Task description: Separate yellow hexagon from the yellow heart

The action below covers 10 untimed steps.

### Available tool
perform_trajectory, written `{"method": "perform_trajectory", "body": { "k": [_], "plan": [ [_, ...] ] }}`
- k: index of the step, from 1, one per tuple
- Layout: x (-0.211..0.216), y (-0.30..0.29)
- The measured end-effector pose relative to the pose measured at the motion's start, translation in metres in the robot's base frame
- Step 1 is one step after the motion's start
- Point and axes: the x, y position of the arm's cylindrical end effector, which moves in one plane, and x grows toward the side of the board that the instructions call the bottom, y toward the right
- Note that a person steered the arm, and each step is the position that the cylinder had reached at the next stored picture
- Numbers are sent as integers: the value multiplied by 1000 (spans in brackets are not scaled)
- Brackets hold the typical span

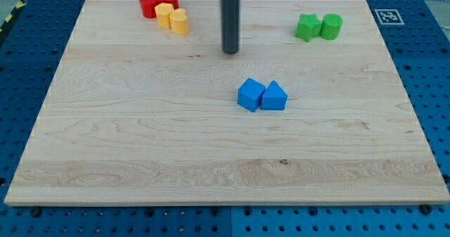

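Yellow hexagon (pixel 164 15) left of my tip (pixel 230 53)

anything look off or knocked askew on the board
Nothing stands out. The blocks sit flat in three tight clusters: red and yellow blocks at the view's top left, green top right, blue centre. My tip touches none.
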Motion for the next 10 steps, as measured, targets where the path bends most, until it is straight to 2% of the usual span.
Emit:
{"method": "perform_trajectory", "body": {
  "k": [1, 2, 4, 6, 9, 10],
  "plan": [
    [-43, 10],
    [-79, -19],
    [-89, -43],
    [-93, -114],
    [-94, -139],
    [-82, -151]
  ]
}}
